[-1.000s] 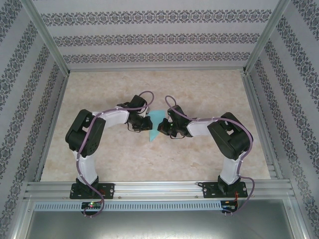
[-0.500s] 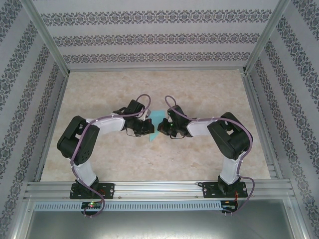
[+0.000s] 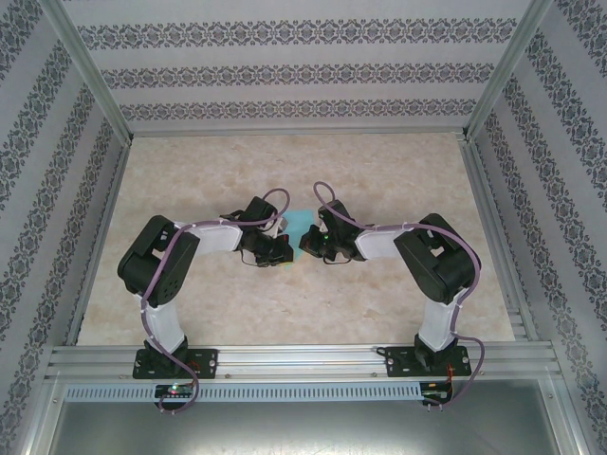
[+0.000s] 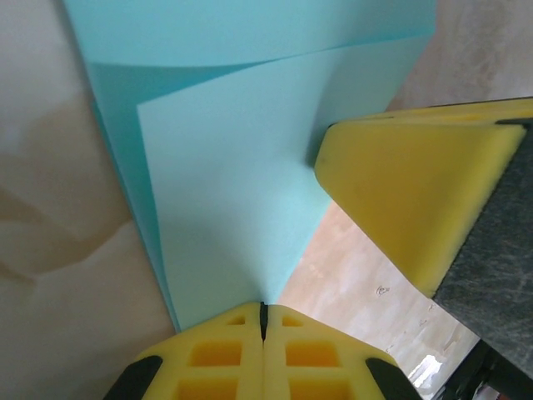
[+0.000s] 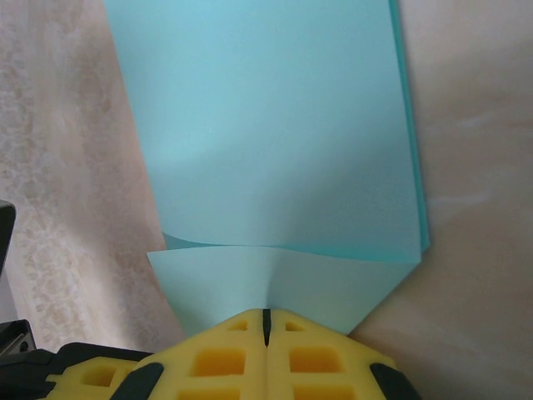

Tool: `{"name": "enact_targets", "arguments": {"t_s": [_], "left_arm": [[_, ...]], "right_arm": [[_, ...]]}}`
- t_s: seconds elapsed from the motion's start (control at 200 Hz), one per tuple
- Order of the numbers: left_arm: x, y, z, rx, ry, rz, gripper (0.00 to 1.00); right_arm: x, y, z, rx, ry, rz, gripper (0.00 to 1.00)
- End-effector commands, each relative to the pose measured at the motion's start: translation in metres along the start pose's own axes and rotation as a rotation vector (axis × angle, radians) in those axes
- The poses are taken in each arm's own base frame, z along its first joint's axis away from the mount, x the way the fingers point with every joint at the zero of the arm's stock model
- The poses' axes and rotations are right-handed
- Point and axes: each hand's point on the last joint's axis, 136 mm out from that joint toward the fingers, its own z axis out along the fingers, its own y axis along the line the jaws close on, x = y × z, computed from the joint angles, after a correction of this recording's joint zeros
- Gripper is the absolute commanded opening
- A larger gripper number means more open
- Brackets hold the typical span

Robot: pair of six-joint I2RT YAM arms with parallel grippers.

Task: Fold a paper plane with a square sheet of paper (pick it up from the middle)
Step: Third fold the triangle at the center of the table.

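Both arms are hunched in toward the middle of the surface (image 3: 379, 171), and between them sits the square sheet of paper (image 3: 300, 220), a sliver of turquoise poking out on the far side of the 2 wrists. The left pincer (image 3: 281, 252) and the right pincer (image 3: 305, 245) are nearly nose to nose over it. From the left wrist, the left pincer (image 4: 262, 310) has its yellow pads pressed flat together, with the sheet (image 4: 241, 208) running out of the seam: it is clamped on a near edge of the paper. A yellow pad (image 4: 408, 192) of the other arm sits right up against the sheet's right side. From the right wrist, the right pincer (image 5: 266, 317) is likewise closed tight on the paper (image 5: 275, 142), which bows up into a soft flap just beyond the pads, with a second layer showing along the right edge. So it is already doubled over at least once. My read: this stuff is feather-light, limp and slick, it will buckle or slide if pulled unevenly, and a hard tug between 2 clamps could tear it. Best held close to an edge or crease, near the fold line, with the sheet kept gently taut.
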Motion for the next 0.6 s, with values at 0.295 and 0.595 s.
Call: {"name": "enact_targets", "arguments": {"t_s": [0.295,0.595], "left_arm": [[0.078,0.048,-0.007,-0.145,0.176,-0.003,0.00],[0.043,0.010,-0.036,-0.066,-0.042,0.099,0.00]], "right_arm": [[0.012,-0.048,0.009,0.180,0.030,0.069,0.00],[0.020,-0.055,0.006,0.195,0.027,0.115,0.00]]}}
